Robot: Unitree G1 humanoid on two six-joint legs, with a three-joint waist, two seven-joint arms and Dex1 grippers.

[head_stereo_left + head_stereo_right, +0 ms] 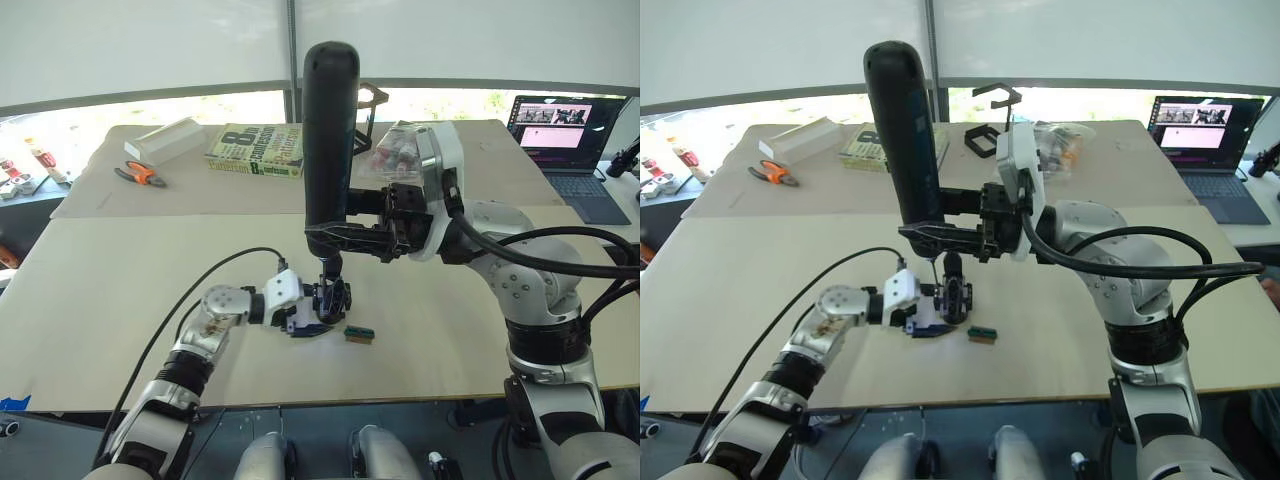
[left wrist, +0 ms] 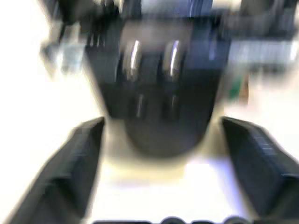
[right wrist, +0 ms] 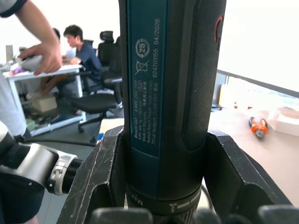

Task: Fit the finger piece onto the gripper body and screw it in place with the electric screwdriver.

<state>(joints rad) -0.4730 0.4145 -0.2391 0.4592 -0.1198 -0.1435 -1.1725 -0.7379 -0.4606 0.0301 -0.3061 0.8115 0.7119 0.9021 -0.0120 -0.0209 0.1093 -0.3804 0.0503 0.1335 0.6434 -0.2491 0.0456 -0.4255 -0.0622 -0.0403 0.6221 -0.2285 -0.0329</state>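
Likely an office-style lab: pale bench (image 1: 120,300) carrying a laptop (image 1: 565,145), pliers (image 1: 138,174) and book (image 1: 256,150); beyond, seated people (image 3: 81,46) at desks (image 3: 42,72) among rolling chairs (image 3: 100,100).

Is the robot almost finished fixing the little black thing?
Partway, it seems. The right pincer grips the electric screwdriver upright, tip down above the gripper body, which sits between the left pincer's fingers. Whether the finger piece is seated or the screw tight is not clear.
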